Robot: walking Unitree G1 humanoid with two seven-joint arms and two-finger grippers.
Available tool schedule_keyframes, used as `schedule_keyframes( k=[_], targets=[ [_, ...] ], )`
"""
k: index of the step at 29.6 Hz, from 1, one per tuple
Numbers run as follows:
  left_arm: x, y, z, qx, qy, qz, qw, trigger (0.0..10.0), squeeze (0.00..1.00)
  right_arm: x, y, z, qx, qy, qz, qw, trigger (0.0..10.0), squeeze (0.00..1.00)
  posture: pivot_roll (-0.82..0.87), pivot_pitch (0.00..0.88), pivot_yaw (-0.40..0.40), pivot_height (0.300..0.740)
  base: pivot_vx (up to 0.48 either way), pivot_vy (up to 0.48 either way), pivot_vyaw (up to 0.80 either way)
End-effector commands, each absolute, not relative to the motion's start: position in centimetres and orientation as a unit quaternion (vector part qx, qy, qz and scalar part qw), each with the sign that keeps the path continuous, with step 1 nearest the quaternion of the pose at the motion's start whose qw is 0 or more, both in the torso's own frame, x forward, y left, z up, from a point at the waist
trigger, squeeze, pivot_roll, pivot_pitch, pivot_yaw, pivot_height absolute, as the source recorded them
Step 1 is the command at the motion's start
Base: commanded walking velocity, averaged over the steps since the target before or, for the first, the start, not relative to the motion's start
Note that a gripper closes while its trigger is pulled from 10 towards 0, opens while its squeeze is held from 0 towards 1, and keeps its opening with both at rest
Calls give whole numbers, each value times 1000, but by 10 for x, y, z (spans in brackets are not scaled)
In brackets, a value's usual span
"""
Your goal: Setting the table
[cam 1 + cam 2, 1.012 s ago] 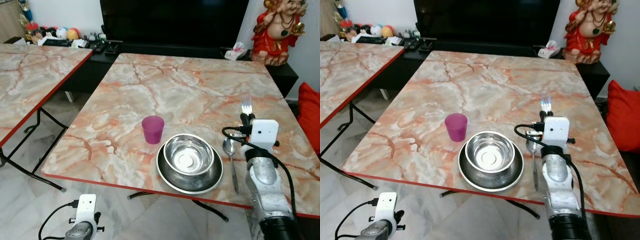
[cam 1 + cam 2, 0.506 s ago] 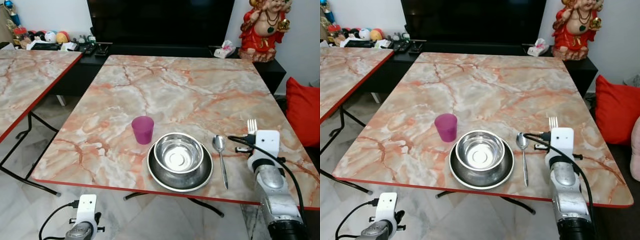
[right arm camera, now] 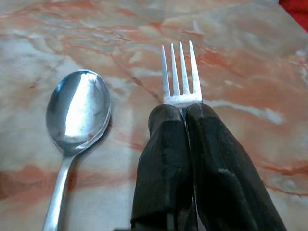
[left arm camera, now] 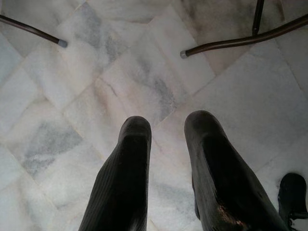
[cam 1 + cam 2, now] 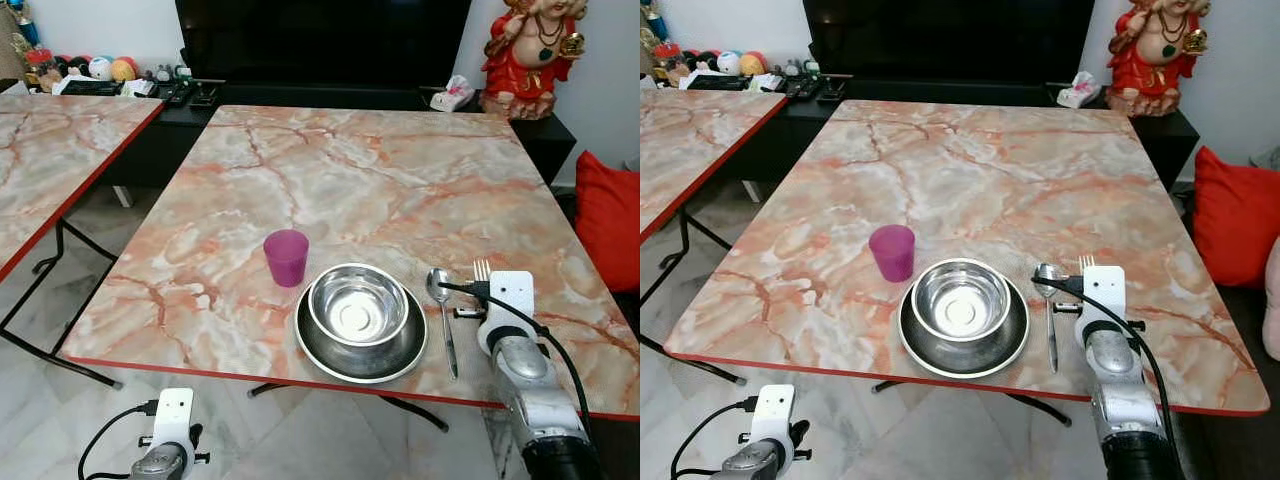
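A steel bowl (image 5: 360, 308) sits in a steel plate (image 5: 330, 352) near the front edge of the marble table (image 5: 380, 190). A purple cup (image 5: 286, 257) stands just left of them, and a spoon (image 5: 440, 300) lies to their right. My right gripper (image 3: 183, 115) is shut on a fork (image 3: 179, 79), its tines (image 5: 481, 269) pointing away, just right of the spoon (image 3: 77, 113) and low over the tabletop. My left gripper (image 4: 166, 127) hangs open over the tiled floor, below the table's front edge.
A second marble table (image 5: 50, 150) stands at the left. A dark TV unit (image 5: 320, 95) and a red figurine (image 5: 525, 55) are behind the table, a red cushion (image 5: 607, 215) at the right. Table legs (image 4: 226, 43) cross the floor.
My right gripper has brought the fork back and leftward, closer to the spoon and the front edge. The camera has shifted a little.
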State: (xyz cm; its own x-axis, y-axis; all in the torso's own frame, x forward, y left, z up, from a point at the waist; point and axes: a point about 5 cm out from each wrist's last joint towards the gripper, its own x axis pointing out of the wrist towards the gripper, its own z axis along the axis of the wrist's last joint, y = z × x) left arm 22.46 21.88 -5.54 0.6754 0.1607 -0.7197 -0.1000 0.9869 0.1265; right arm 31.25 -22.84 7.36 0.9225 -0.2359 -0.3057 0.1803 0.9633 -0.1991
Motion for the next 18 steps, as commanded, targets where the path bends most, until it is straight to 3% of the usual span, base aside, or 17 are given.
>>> schedule_keyframes(
  k=[1,18],
  targets=[
    [222,221,-57,42,404,70,911,10000,0,315,-233,74,-77,166,-121,976,10000,0,30,0,25,740,0,0,0],
    [221,220,-57,41,404,71,911,10000,0,337,-222,72,-85,162,-109,977,10000,0,50,0,22,740,0,0,0]
  ],
)
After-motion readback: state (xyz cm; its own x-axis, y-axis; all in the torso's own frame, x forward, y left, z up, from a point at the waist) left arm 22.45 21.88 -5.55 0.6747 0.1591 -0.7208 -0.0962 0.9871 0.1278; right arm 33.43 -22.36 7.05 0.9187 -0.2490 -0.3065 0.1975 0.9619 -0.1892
